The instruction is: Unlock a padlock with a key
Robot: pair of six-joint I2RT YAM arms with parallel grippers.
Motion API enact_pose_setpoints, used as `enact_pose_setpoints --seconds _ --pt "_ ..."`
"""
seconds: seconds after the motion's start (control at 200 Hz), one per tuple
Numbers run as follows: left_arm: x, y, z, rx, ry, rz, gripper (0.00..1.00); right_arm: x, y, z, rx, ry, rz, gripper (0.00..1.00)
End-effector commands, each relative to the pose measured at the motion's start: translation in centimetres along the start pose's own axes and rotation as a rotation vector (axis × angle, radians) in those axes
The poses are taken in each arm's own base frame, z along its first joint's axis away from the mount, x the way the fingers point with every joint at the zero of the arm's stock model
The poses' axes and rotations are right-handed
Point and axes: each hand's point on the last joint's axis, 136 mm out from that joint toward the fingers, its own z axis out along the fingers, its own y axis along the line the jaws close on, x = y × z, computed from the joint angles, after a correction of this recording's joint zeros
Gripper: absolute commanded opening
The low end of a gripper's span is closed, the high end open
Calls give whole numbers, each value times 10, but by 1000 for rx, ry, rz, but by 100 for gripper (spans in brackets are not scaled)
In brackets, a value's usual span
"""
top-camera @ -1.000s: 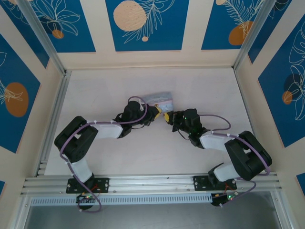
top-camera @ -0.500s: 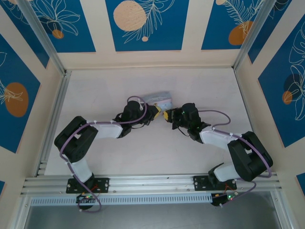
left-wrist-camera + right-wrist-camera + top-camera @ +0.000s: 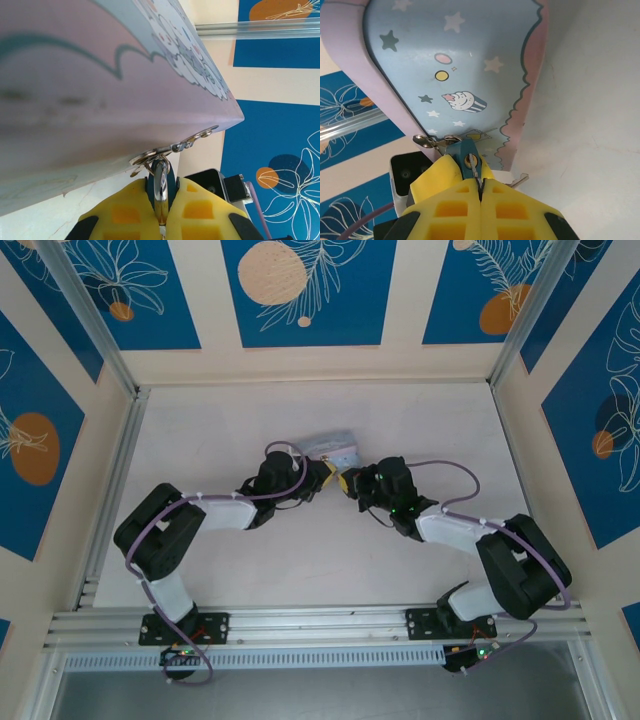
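The padlock is small and dark blue, and its chrome shackle hangs from the hasp of a pastel cartoon tin. My left gripper is shut on the padlock's body, its yellow pads on either side. My right gripper is shut on the thin key, whose blade tip sits in the brass keyhole on the padlock's end. In the top view the left gripper and right gripper meet tip to tip just below the tin.
The tin is tilted, with one edge lifted off the pale table. A spare metal key sticks out beside my right gripper's pads. Blue patterned walls and aluminium rails close in the table.
My right gripper has edged left and slightly away, closer to the padlock. The tin has tipped and shifted a little to the left. The left arm has barely moved.
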Motion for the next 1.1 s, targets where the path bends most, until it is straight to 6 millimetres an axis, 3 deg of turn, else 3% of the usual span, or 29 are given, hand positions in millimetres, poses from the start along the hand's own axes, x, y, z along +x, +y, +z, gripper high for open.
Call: enact_pose_setpoints --seconds 0.0,0.2,0.4,1.095 --pt "38 -12 -2 51 153 21 0 2 21 -1 -128 43 -89 0" --pt "38 -15 -4 54 153 23 0 -22 16 -8 -167 29 -88 0" --pt "37 -13 -3 50 152 23 0 -28 19 -10 -185 52 -89 0" --pt "37 -18 -3 62 152 22 0 -8 -11 11 -138 88 10 0"
